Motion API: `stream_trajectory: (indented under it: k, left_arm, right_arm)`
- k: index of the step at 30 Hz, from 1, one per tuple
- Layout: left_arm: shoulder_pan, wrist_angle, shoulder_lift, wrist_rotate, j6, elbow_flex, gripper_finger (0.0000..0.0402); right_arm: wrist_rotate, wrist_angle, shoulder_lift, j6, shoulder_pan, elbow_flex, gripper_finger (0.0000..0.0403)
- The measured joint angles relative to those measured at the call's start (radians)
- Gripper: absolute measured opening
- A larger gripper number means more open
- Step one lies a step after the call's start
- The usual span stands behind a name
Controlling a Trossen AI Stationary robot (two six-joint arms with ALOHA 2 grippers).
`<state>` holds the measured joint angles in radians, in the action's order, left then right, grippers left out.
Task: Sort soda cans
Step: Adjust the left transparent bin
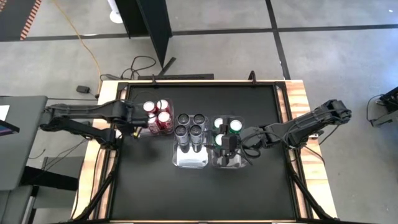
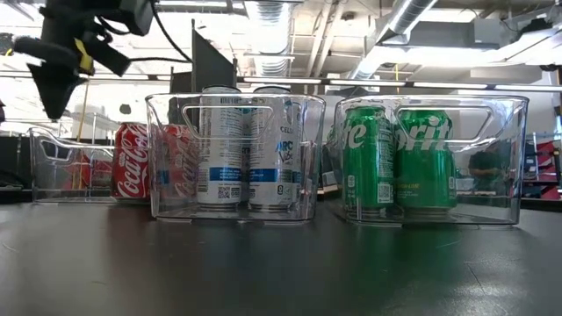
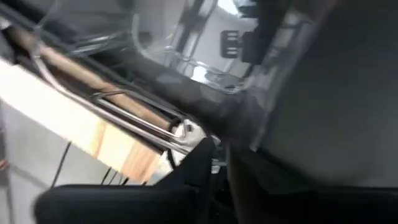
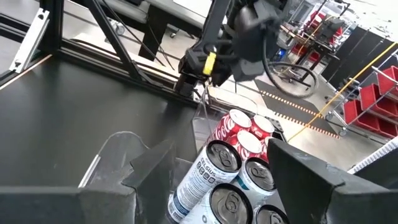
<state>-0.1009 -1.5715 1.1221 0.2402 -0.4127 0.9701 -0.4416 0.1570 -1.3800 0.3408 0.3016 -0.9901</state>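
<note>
Black matting covers the table [image 1: 186,193], framed by a wooden edge, with grey concrete floor around it. Three clear bins sit in a row near the middle. The left bin [image 2: 53,162] holds four red cans [image 1: 157,116]; the middle bin [image 1: 191,158] holds four silver cans [image 1: 190,124]; the right bin [image 1: 229,163] holds the green cans [image 1: 227,127]. All cans stand upright, packed touching at one end of their bins. The left gripper [image 1: 135,127] hangs just beside the red cans, at the left bin's outer wall; I cannot tell whether its fingers are parted. The right gripper [image 1: 225,144] hovers over the right bin, just in front of the green cans, fingers spread and empty.
</note>
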Motion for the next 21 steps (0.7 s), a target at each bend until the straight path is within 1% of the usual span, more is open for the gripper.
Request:
stream_trajectory:
  k: [7, 10, 14, 18, 21]
  left_arm:
    - [0.063, 0.000, -0.113, -0.046, 0.018, 0.000, 0.0152]
    - [0.096, 0.002, -0.141, -0.058, 0.019, -0.012, 0.0184]
    - [0.134, 0.001, -0.152, -0.079, 0.019, -0.073, 0.0203]
    - [0.156, 0.001, -0.145, -0.072, 0.014, -0.140, 0.0205]
    - [0.163, 0.000, -0.145, -0.046, 0.006, -0.164, 0.0206]
  right_arm:
    - [0.000, 0.000, 0.000, 0.000, -0.022, 0.000, 0.0270]
    - [0.000, 0.000, 0.000, 0.000, -0.031, 0.000, 0.0270]
    - [0.000, 0.000, 0.000, 0.000, -0.031, 0.000, 0.0270]
    - [0.000, 0.000, 0.000, 0.000, -0.030, 0.000, 0.0270]
    - [0.000, 0.000, 0.000, 0.000, -0.031, 0.000, 0.0270]
